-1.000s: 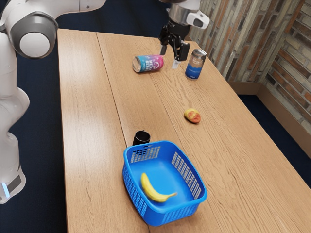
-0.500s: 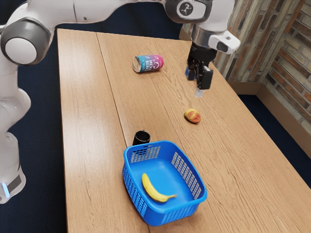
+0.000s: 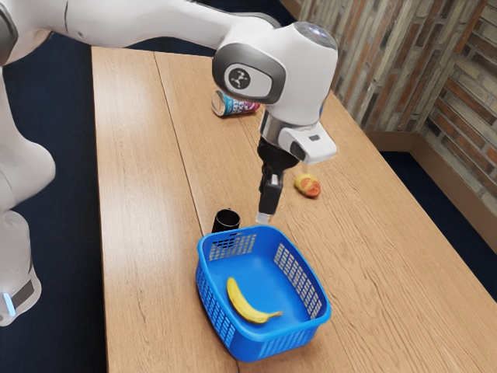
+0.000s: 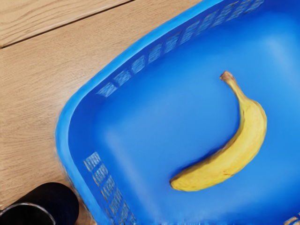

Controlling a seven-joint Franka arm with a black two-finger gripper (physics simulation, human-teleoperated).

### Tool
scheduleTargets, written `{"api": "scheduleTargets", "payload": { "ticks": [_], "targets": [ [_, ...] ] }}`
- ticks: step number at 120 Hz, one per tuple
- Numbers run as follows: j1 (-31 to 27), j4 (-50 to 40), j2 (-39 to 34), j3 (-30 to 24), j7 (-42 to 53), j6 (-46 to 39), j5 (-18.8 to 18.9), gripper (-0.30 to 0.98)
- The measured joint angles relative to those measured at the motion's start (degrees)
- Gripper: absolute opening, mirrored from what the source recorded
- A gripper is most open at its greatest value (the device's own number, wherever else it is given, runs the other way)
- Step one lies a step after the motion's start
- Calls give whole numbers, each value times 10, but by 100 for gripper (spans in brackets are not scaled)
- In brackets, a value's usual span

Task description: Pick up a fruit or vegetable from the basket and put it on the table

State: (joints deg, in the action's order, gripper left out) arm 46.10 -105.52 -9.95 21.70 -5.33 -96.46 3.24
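My gripper [image 3: 265, 218] hangs above the far rim of the blue basket [image 3: 268, 346], higher than the banana and off towards the black cup's end. Inside the basket, a yellow banana [image 3: 244, 305] rests on the floor near the exterior view's left wall. From the wrist, the banana [image 4: 238, 149] shows whole and curved, with blue basket floor [image 4: 154, 117] around it. A red and yellow fruit [image 3: 307, 185] lies on the table outside the basket, beyond my gripper.
A black cup [image 3: 226, 220] stands right against the basket's far side; the wrist view has the cup [image 4: 44, 206] beside the rim. A pink and blue can [image 3: 225, 104] lies farther back on the wooden table [image 3: 140, 233], partly behind the arm.
My hand has come from the table's far end, past the fruit, to the basket's far rim. The arm now covers the upright blue can.
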Motion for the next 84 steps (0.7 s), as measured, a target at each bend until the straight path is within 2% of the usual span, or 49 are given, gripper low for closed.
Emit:
{"api": "scheduleTargets", "payload": {
  "ticks": [36,84],
  "targets": [
    [-6,-149,-86,19,22,-110,31,69],
    [17,-146,-84,-7,46,-131,47,69]
  ]
}}
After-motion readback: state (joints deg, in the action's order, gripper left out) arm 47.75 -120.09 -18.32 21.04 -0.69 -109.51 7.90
